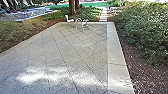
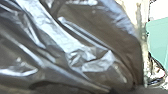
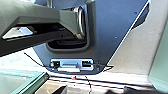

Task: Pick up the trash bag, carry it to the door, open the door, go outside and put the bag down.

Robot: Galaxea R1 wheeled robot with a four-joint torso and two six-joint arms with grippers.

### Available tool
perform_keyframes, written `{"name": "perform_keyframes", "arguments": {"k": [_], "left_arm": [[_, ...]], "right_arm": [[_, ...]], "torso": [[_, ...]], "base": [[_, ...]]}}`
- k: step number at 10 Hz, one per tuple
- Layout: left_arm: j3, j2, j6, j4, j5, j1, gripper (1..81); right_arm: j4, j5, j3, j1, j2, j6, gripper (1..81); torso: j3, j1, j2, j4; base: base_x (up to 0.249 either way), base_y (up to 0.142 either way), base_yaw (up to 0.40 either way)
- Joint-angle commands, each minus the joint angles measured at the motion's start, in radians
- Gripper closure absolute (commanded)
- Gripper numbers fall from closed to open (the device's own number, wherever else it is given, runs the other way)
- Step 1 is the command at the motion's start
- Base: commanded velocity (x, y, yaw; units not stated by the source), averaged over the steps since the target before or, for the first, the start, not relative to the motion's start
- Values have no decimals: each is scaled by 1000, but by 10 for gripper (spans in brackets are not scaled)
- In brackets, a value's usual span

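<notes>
The trash bag (image 2: 75, 37) is dark, grey-brown plastic with a glossy surface, drawn into long folds and creases that catch pale streaks of light, with one small crumpled patch. It bulges to a rounded side, close before the left wrist camera; whether it hangs or rests on something cannot be told.

Bag (image 2: 75, 50): 1. Patio (image 1: 72, 50): 1. Path (image 1: 103, 15) beyond it: 1. White chair (image 1: 67, 19): 1, far end. Tree trunks (image 1: 72, 7): 2 behind it. Thin-framed furniture (image 1: 86, 24) near chair: can't tell number. Shrubs (image 1: 145, 32): run together, can't count.
</notes>
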Motion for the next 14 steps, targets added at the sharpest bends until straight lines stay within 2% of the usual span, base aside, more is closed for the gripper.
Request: {"name": "perform_keyframes", "arguments": {"k": [1, 3, 9, 11, 14], "left_arm": [[21, -56, -4, -79, 135, -121, 811], [24, -81, -4, -116, 179, -194, 811], [18, -160, -4, -230, 379, -461, 811], [7, -202, -4, -269, 471, -564, 811], [-110, -199, -4, -279, 571, -678, 811]], "right_arm": [[-4, -68, 5, 1, 10, -1, 10], [-1, -68, 3, 3, 9, -1, 10], [3, -68, 6, 1, 9, 0, 10], [3, -68, 3, 1, 9, 0, 10], [3, -68, 6, 1, 9, 2, 10]], "torso": [[1, 0, 0, 0], [-13, 0, 0, 0], [-14, 1, 1, 0], [-14, 1, 1, 0], [-15, 1, 1, 0]], "base": [[0, 0, 0], [0, 0, 0], [0, 0, 0], [0, 0, 0], [0, 0, 0]]}}
